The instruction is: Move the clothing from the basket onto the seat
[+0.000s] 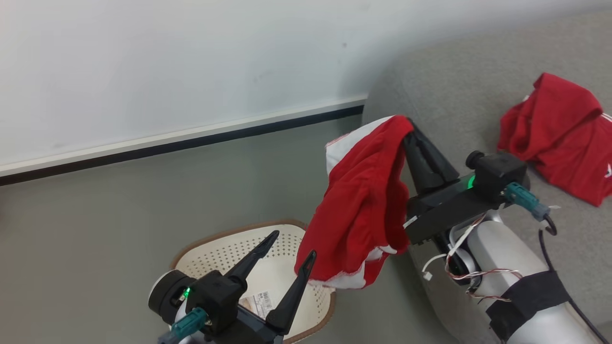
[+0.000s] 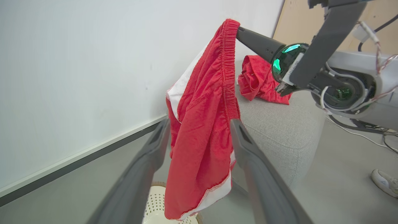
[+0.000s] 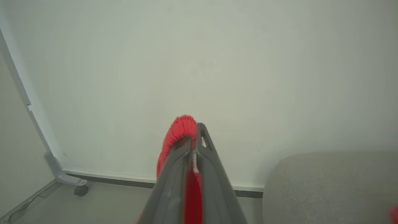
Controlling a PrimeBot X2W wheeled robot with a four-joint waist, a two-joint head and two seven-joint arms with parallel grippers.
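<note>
Right hand: clamped on red shorts — fingertips buried in the ribbed waistband.
Left hand: spread, empty, shorts hanging just ahead.
Basket: perforated — half hidden beneath left hand.

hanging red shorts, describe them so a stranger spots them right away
Find the grey sofa. Off its rounded end, above the white basket, shorts hang from the right hand. The other red garment lies crumpled on the sofa.

Head view looks down over basket; wrist views face wall, sharing hanging clothing close up.
</note>
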